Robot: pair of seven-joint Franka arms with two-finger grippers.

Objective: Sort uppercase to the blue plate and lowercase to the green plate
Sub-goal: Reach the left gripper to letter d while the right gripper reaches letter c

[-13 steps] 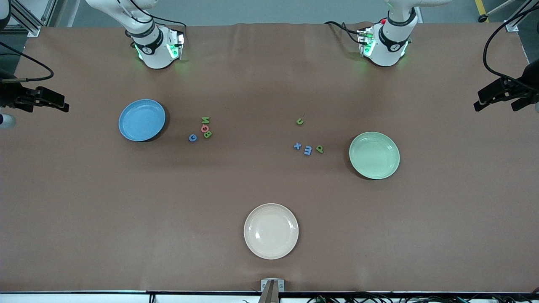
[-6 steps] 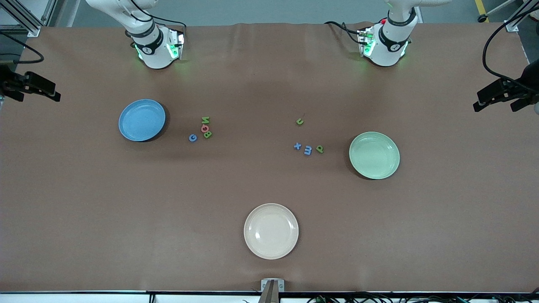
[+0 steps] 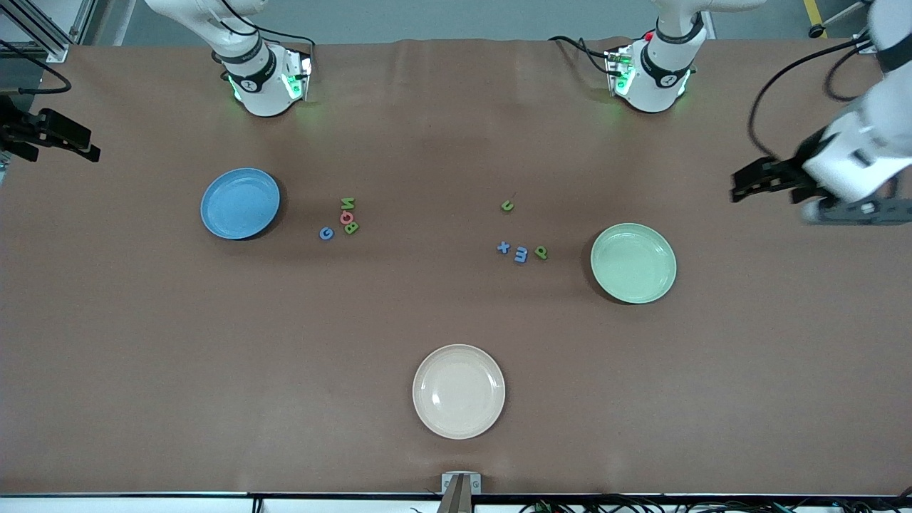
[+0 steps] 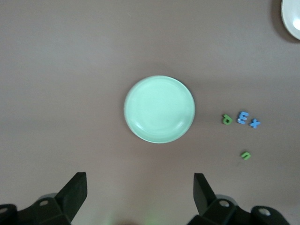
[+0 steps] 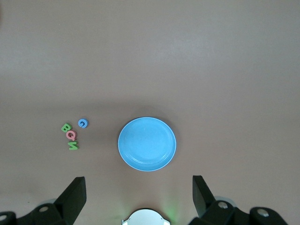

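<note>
Four uppercase letters lie beside the blue plate (image 3: 240, 203) (image 5: 147, 144): green N (image 3: 347, 203), a pinkish round letter (image 3: 348, 216), green B (image 3: 351, 228) and blue G (image 3: 326, 233) (image 5: 83, 123). Four lowercase letters lie beside the green plate (image 3: 633, 262) (image 4: 159, 109): u (image 3: 507, 206) (image 4: 245, 154), x (image 3: 503, 247), m (image 3: 521, 254) and p (image 3: 541, 252) (image 4: 227, 119). My left gripper (image 3: 737, 189) (image 4: 140, 192) hangs open and empty over the table at the left arm's end. My right gripper (image 3: 65, 155) (image 5: 139, 194) hangs open and empty over the table edge at the right arm's end.
A cream plate (image 3: 459, 391) (image 4: 293, 16) sits nearest the front camera, midway along the table. The two arm bases (image 3: 267, 82) (image 3: 652, 75) stand at the edge farthest from the camera. Brown cloth covers the table (image 3: 456, 320).
My left arm has swung inward over the table toward the green plate. My right gripper has drifted slightly toward the bases' edge. Letters and plates have not moved.
</note>
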